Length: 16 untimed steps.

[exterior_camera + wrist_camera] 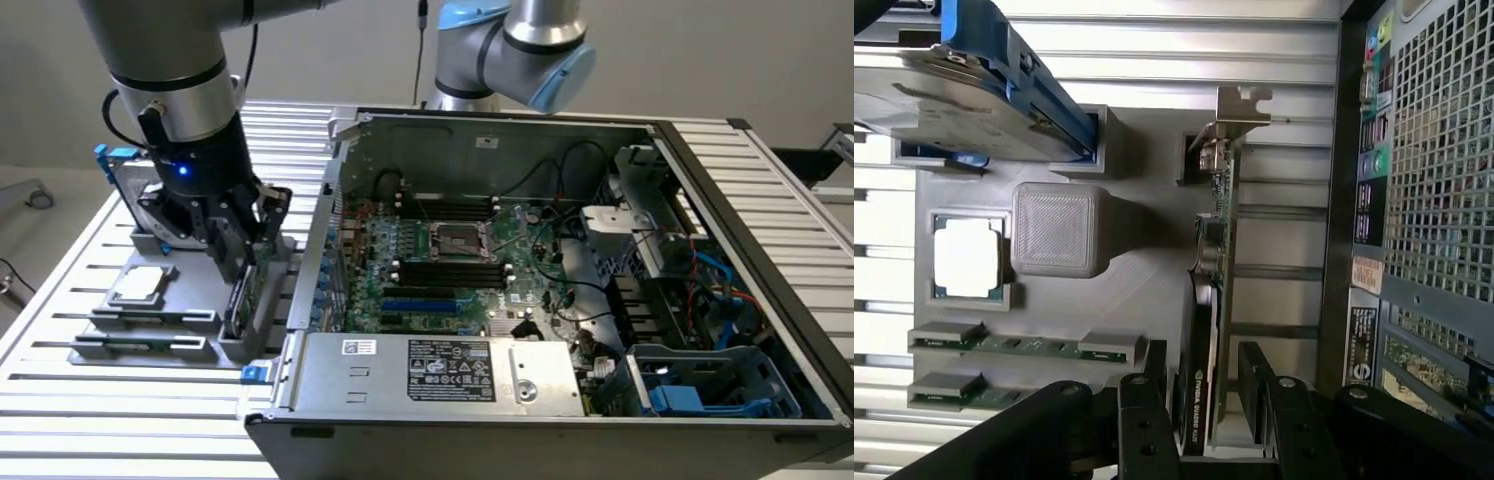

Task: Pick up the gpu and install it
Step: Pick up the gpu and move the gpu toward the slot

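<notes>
The gripper (238,255) hangs over the grey holder (147,330) beside the open PC case (507,118), its jaws part open on either side of the gpu (247,290), which stands on edge in its slot. From the wrist, the card (1212,260) runs between the two black fingers (1149,410), green board towards the case (1434,200), black shroud towards the CPU (967,257). Nothing is held; a sliver of daylight shows on the board side, while on the shroud side it is hard to tell whether the pad is touching.

The risks, as they appear here: the card does not look centred between the jaws, so a closing grip may push it sideways in the slot before both pads bear, tilting it. The rounded shroud (a poor surface for a flat pad) could let the card slip or rotate once lifted. The metal bracket (1239,110) at the far end sits in a pocket of the holder (1144,270) and could snag on an uneven pull. The hard drive (964,90) and the case wall stand near, leaving little room for a swinging card.
</notes>
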Motion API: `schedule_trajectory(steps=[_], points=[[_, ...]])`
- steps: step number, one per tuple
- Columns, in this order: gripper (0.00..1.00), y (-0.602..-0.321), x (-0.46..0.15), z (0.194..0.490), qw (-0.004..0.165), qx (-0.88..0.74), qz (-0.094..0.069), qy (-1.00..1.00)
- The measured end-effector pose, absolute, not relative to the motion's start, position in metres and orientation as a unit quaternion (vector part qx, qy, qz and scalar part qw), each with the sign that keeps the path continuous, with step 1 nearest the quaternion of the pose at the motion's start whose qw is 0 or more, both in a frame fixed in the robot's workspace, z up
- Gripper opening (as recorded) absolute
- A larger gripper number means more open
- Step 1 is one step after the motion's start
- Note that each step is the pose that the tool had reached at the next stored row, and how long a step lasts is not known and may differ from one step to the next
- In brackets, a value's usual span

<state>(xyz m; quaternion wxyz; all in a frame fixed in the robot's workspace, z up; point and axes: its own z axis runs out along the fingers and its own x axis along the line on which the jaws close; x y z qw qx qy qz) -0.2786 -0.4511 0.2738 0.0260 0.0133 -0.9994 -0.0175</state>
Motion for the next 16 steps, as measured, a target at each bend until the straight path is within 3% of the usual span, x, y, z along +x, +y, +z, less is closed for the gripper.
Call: schedule_trajectory(steps=[16], points=[[0.42,-0.44,-0.279,0.245,0.026,0.001,-0.018,-1.0]])
